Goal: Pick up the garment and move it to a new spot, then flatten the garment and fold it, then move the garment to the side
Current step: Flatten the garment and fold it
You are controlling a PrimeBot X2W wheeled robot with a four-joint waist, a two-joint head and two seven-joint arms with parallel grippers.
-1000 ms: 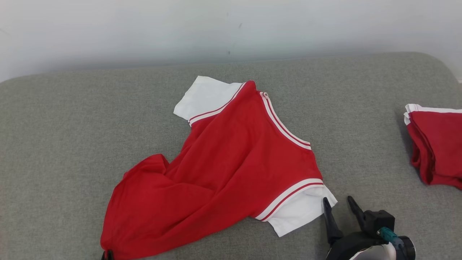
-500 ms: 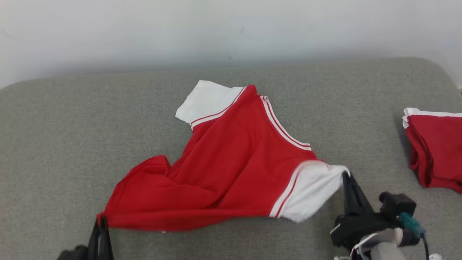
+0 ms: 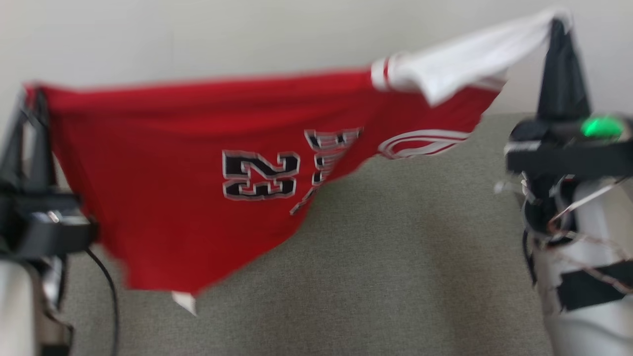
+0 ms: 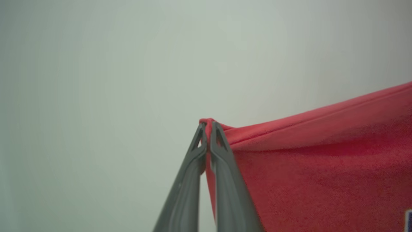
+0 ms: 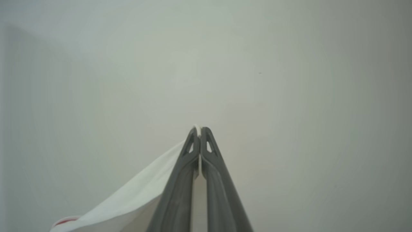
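Red jersey (image 3: pixel 163 207) hung stretched between the two, above the grey cushion (image 3: pixel 395 257): left pincer (image 3: pixel 29 96) clamped shut on a red corner, right pincer (image 3: pixel 559 24) pinching the white sleeve (image 3: pixel 460 69). I'd say both should travel level, cloth taut

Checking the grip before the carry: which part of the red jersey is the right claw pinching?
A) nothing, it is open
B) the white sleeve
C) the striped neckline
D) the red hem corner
B: the right claw is shut on the white sleeve of the red jersey, with white cloth showing between its tips.
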